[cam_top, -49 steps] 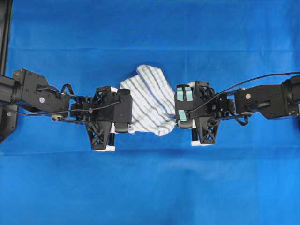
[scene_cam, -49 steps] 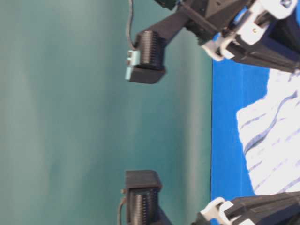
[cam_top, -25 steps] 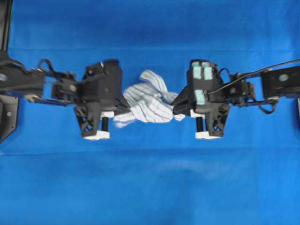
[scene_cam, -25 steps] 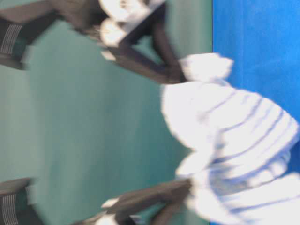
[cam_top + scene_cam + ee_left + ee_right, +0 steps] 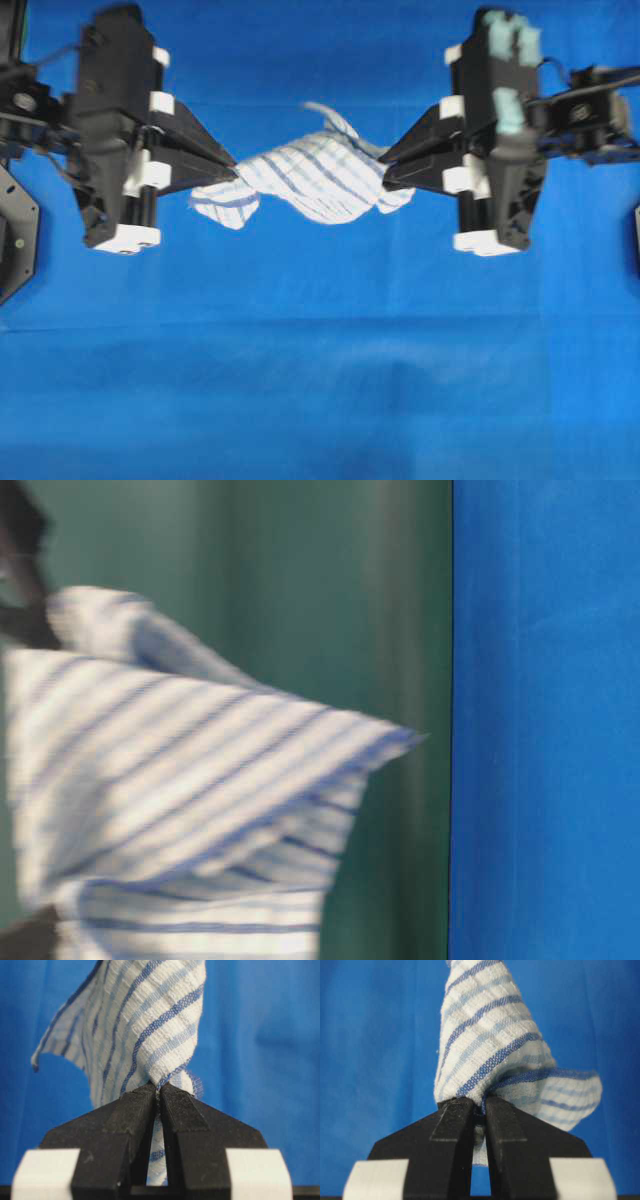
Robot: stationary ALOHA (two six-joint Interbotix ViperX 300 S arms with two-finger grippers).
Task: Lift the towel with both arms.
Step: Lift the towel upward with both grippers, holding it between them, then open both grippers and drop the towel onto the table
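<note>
The white towel point(image 5: 305, 178) with thin blue stripes hangs in the air between the two arms, well above the blue table cloth point(image 5: 320, 380). My left gripper point(image 5: 232, 172) is shut on its left end, and the cloth bunches out past the pinched tips point(image 5: 158, 1091). At the towel's right end my right gripper point(image 5: 385, 176) is shut as well, with cloth squeezed between its black fingers point(image 5: 479, 1105). In the table-level view the towel point(image 5: 190, 790) fills the left side, blurred, clear of the table.
The blue table cloth point(image 5: 545, 720) covers the whole surface under the arms. A black mount point(image 5: 15, 250) stands at the left edge of the overhead view. Cables point(image 5: 590, 85) trail from the right arm.
Both arms have risen toward the overhead camera and moved apart, carrying the towel up off the table cloth. The towel has stretched from a bunched heap into a hanging span.
</note>
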